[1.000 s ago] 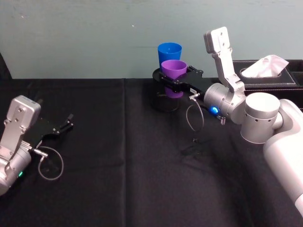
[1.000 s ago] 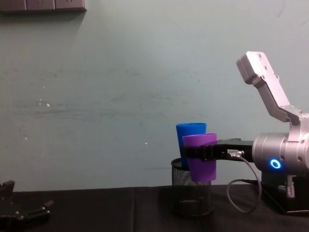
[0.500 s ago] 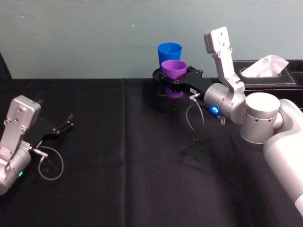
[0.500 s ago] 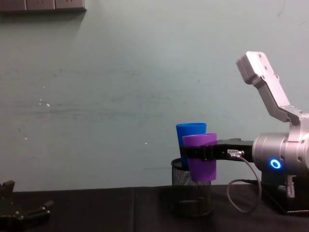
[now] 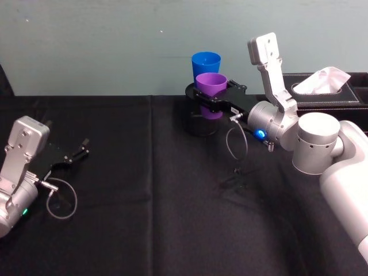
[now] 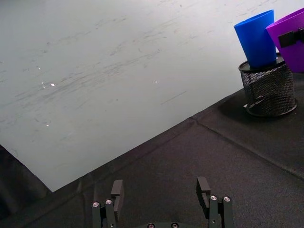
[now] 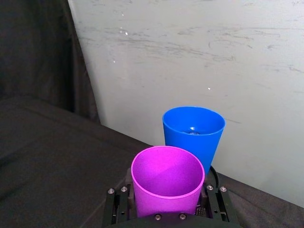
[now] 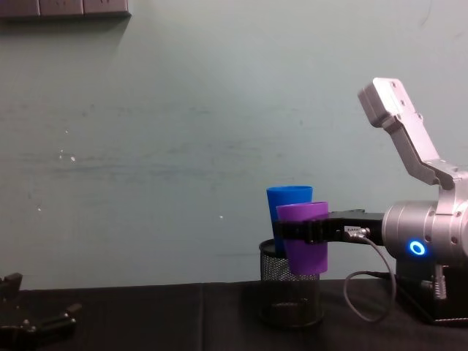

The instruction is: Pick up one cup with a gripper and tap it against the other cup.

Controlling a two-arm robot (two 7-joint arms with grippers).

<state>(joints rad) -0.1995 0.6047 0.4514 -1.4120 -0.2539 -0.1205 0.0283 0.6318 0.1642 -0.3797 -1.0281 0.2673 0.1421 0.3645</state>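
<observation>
Two cups at the back of the table, and the purple cup [image 5: 211, 83] is off the surface, clamped between the fingers of the right gripper [image 5: 206, 98].

It hangs upright just in front of the blue cup [image 5: 206, 61], which stands in a black mesh pot [image 5: 198, 123]; whether the two rims touch, I cannot tell. The left gripper [image 5: 80, 150] rests low at the left, well apart from the cups, with its fingers spread wide around nothing. A black cloth [image 5: 144, 218] covers the whole table, with a seam running front to back. Behind it rises a pale green wall [image 5: 103, 40], scuffed and streaked. A dark tissue box [image 5: 328, 92] sits at the back right, with a white tissue poking up.
</observation>
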